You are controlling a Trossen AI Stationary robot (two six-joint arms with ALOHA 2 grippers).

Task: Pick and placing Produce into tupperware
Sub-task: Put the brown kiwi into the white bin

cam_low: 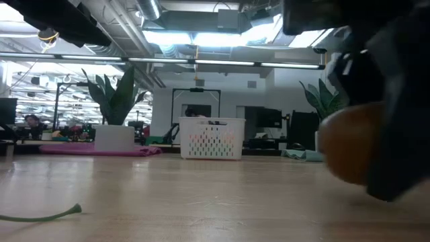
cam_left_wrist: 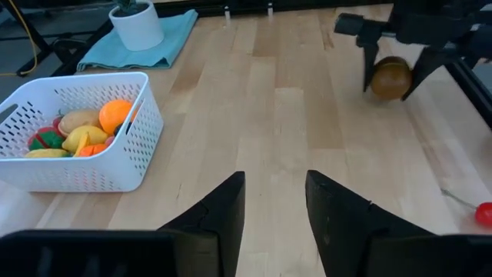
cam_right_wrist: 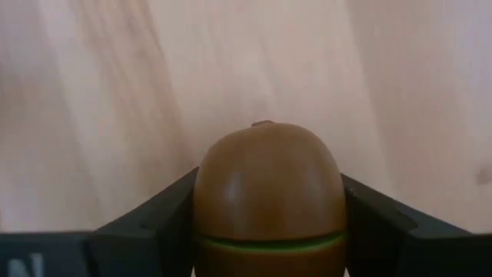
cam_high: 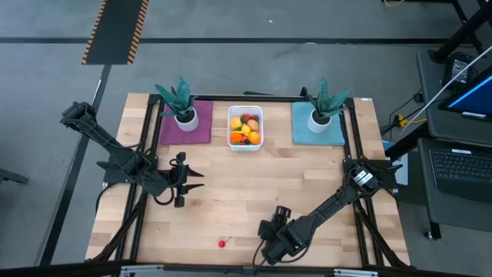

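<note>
My right claw is clamping a brown kiwi, fingers pressing both sides of it, a green seam line showing round its lower part. In the high view this claw is sitting at the near edge of the surface, a bit right of centre. From the left wrist view I'm seeing it gripping the kiwi just over the wood; whether the kiwi is touching the surface I can't tell. In the low view the kiwi is filling the right side, close to the camera.

My left claw is waiting over the left-middle of the surface, fingers standing apart with nothing between them, pointing toward the centre.

A red cherry is lying on the surface near the front edge, left of the right claw; its green stem is showing in the low view.

The tupperware is sitting at the far centre, between a purple mat and a teal mat, each carrying a potted plant. It's a white perforated tub, already holding produce: an orange, yellow pieces, something red and green.
</note>
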